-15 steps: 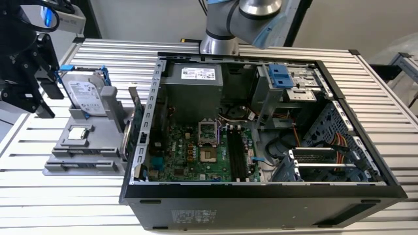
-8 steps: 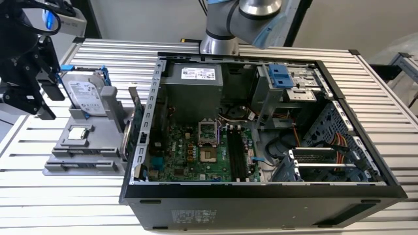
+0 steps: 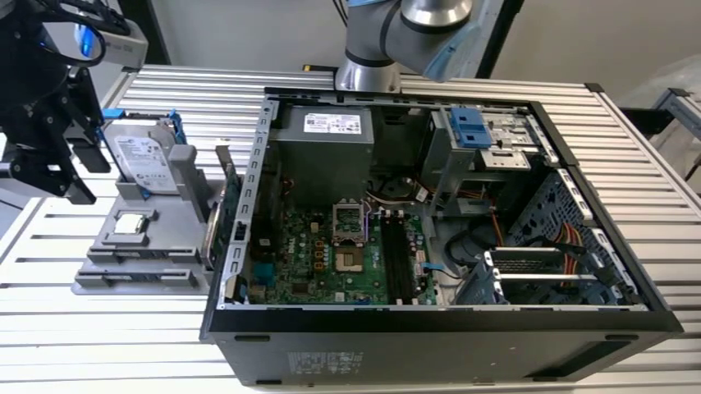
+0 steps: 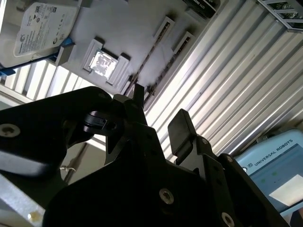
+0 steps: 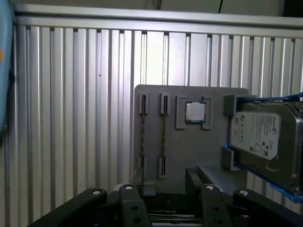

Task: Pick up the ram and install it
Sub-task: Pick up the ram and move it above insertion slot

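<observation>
Plainly, the ram [image 5: 163, 137] stood on edge in a slot of the gray holder [image 5: 189, 146], a twin stick [image 5: 143, 137] just beside it. The processor [image 5: 195, 112] and hard drive [image 5: 262, 135] sat on that holder too. Above the holder hung the gripper [image 5: 165, 175], fingers [image 5: 191, 179] spread apart, gripping nothing.

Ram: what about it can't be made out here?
Ram faces and chips: edge-on in the tray, first wrist view.
One end: behind a gripper finger, second wrist view.
Motherboard slots: too small to tell whether free, exterior view.
</observation>
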Robot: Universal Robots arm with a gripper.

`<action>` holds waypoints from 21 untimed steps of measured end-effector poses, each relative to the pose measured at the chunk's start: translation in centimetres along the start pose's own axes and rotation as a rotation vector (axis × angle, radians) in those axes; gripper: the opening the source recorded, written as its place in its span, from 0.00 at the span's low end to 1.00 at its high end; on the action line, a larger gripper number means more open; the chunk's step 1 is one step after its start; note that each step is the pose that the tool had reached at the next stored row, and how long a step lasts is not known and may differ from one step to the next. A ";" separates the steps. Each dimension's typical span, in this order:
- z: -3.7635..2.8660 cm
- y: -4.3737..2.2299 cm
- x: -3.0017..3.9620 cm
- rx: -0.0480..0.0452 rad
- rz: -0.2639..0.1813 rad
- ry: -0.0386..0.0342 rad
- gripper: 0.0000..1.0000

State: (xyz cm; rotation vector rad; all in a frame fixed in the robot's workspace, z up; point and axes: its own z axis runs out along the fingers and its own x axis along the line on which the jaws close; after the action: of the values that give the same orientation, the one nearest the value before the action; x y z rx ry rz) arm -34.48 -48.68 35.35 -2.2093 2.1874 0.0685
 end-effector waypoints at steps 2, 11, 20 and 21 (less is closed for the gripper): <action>0.15 0.00 0.01 0.0000 0.000 0.0002 1.00; 0.71 0.00 0.09 -0.0001 0.000 0.0004 1.00; 1.14 -0.01 0.46 0.0000 0.000 0.0002 1.00; 1.19 0.00 0.48 0.0000 0.000 0.0003 1.00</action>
State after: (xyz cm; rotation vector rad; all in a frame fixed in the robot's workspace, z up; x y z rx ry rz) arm -34.49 -49.10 34.15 -2.2094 2.1877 0.0681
